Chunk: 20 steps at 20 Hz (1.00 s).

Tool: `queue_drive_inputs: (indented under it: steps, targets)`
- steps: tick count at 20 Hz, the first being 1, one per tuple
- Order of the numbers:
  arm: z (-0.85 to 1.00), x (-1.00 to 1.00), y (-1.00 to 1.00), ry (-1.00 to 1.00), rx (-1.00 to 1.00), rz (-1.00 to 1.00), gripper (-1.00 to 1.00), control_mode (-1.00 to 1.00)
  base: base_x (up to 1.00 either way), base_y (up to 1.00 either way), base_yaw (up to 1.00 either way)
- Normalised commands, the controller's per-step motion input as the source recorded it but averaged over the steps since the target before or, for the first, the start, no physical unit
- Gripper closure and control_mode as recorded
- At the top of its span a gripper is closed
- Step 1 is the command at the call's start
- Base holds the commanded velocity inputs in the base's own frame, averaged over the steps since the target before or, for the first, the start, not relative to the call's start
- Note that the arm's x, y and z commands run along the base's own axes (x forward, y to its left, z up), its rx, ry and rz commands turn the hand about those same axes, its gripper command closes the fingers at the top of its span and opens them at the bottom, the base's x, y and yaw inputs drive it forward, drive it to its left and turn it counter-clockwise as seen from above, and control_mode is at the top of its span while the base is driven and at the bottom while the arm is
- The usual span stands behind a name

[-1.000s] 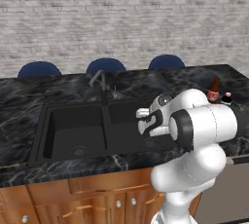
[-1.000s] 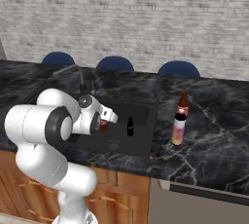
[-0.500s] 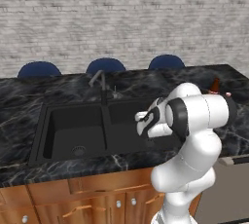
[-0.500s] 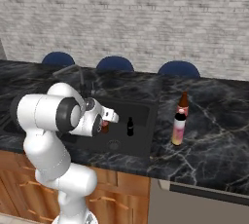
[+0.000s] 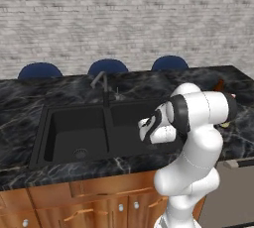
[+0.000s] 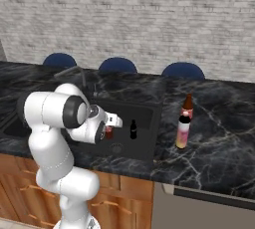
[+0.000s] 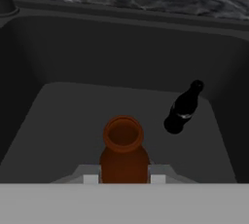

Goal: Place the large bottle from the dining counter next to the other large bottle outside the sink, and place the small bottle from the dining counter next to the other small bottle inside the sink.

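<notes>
Black double-basin sink [image 6: 149, 118] in the black marble counter [image 6: 219, 123]: small bottle being delivered.
Claw [image 7: 124, 179] clamps the tiny brownish-orange bottle [image 7: 124, 152]; tiny black thin-necked bottle [image 7: 183, 108] stands ahead-right. Advise lowering upright beside it, releasing only when seated.

Black white-veined marble bench [image 6: 219, 123] w/ black double-basin sink [image 5: 74, 123] set in it, grey faucet [image 5: 101, 81] behind. Tall pale bottle [image 6: 183, 131] & dark brown bottle [image 6: 188, 106] stand on bench right of sink, just beside each other. Tiny black bottle [image 7: 183, 108] upright on right basin floor.
</notes>
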Motion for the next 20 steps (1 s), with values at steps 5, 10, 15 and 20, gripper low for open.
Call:
queue_drive_inputs:
  steps: [5, 10, 15, 20]
  targets:
    - [-0.2, 0.07, 0.0, 0.0, -0.07, 0.05, 1.0, -1.0, 0.0, 0.0, 0.0]
    - [-0.29, 0.23, 0.0, 0.0, -0.08, 0.03, -1.0, -1.0, 0.0, 0.0, 0.0]
    - [-0.21, 0.08, -0.07, 0.0, -0.05, 0.02, -1.0, -1.0, 0.0, 0.0, 0.0]
    - [-0.14, 0.0, -0.17, 0.0, -0.03, 0.02, -1.0, -1.0, 0.0, 0.0, 0.0]
